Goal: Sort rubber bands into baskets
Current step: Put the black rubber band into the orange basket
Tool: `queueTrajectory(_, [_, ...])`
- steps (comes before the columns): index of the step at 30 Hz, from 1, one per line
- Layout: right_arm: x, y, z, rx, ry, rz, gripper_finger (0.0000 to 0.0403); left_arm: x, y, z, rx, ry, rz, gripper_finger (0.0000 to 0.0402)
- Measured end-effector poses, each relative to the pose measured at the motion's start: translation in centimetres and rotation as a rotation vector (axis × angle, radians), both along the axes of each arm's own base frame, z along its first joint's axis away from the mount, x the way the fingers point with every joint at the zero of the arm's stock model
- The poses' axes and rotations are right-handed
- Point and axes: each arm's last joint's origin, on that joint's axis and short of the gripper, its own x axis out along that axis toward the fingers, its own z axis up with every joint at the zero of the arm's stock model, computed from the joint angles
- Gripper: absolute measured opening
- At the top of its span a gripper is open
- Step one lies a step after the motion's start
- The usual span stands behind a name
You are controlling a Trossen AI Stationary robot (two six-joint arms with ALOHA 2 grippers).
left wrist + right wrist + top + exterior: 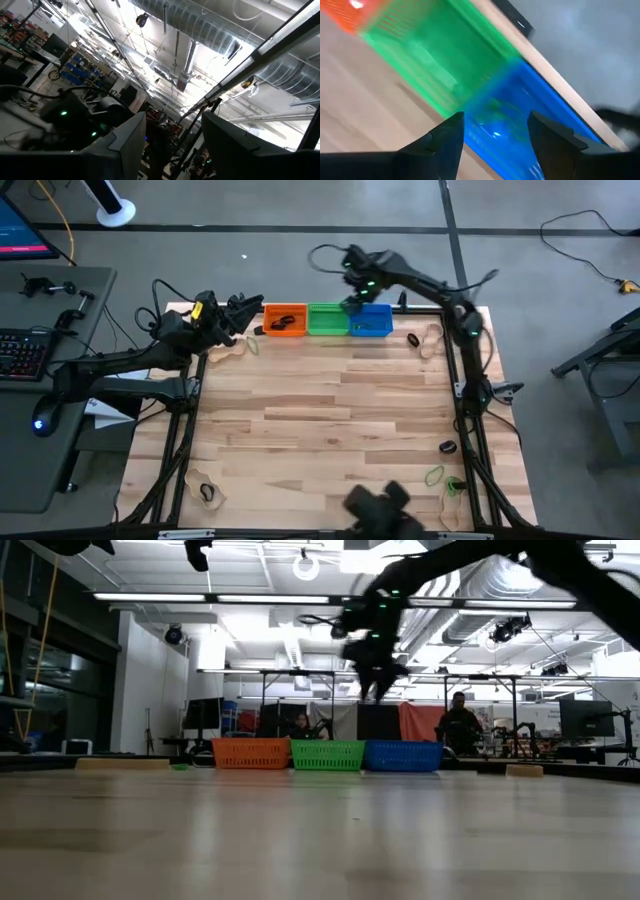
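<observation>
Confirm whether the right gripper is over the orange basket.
No. In the high view the right gripper hangs above the blue basket, not the orange basket.

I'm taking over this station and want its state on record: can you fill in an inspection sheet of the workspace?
Surface: wooden table, middle bare.
Job's things: orange basket, green basket and blue basket in a row at the far edge; dark rubber band in the orange one; loose rubber bands lie near the corners and right edge.
Clutter: light wooden wavy-edged pieces at the table's corners.
Grippers: right gripper open above the blue basket, beside the green; left gripper open, raised at the far left corner, pointing at the ceiling.
Cables: black cables loop off the right arm.
Surroundings: keyboard on a side desk; people beyond the table.
</observation>
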Motion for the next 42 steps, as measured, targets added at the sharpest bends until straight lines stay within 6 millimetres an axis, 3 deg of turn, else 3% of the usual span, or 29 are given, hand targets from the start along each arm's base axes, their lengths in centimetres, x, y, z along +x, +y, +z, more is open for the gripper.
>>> queueTrajectory(3, [-4.0, 0.6, -0.6, 0.007, 0.011, -0.069, 0.0206, 0.0, 0.0, 0.0, 0.0, 0.002, 0.0, 0.0186])
queueTrajectory(9, [-13.2, 4.7, -4.8, 0.044, 0.023, -0.279, 0.0206, 0.0, 0.0, 0.0, 0.028, 0.013, 0.015, 0.0186])
queueTrajectory(12, [-16.4, 5.9, -6.9, 0.056, 0.033, -0.396, 0.0206, 0.0, 0.0, 0.0, 0.032, 0.015, 0.024, 0.0186])
queueTrajectory(14, [-17.5, 6.0, -7.9, 0.075, 0.027, -0.454, 0.0206, 0.0, 0.1, 0.0, 0.02, 0.011, 0.036, 0.0186])
queueTrajectory(27, [-16.5, 4.6, -11.5, 0.14, 0.106, -0.375, 0.0189, 0.0, 0.1, 0.0, -0.03, -0.009, 0.034, 0.0186])
queueTrajectory(34, [-16.1, 4.0, -12.8, 0.121, 0.137, -0.37, 0.011, 0.0, 0.1, 0.0, -0.036, -0.012, 0.031, 0.0186])
queueTrajectory(38, [-16.2, 4.2, -13.0, 0.129, 0.169, -0.345, 0.0033, 0.0, 0.1, 0.0, -0.036, -0.012, 0.031, 0.0186])
queueTrajectory(42, [-16.5, 4.8, -11.2, 0.111, 0.153, -0.327, 0.001, 0.0, 0.1, 0.0, -0.034, -0.011, 0.032, 0.0186])
